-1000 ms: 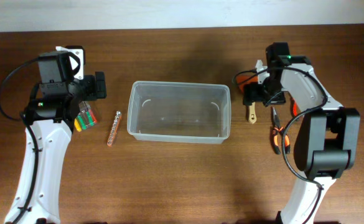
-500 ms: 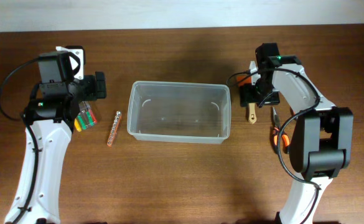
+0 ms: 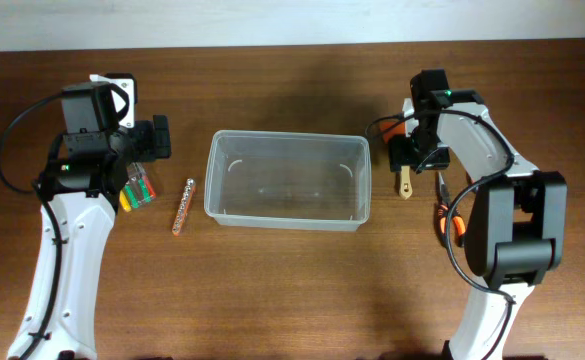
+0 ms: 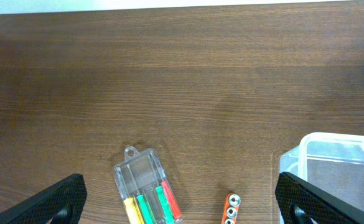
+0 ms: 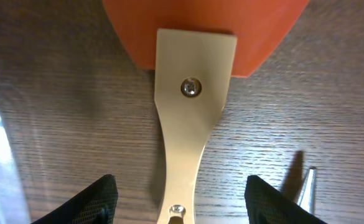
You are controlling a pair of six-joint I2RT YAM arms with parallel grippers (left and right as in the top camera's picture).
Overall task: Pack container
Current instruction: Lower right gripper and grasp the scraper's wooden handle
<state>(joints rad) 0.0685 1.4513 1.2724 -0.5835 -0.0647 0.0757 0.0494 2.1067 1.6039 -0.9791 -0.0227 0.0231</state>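
Where my right gripper (image 5: 180, 200) stands spread, its black fingers flank a flat tan handle (image 5: 186, 149) with two screws, not touching it. An orange blade (image 5: 200, 37) fans out beyond, smooth against grained wood. My left gripper (image 4: 182, 198) gapes wide over a clear case (image 4: 145, 186) of yellow, green and red drivers. Only overhead shows the whole container (image 3: 212, 185), translucent and round-cornered, mid-width on the table (image 3: 292, 290), nearer its far edge.
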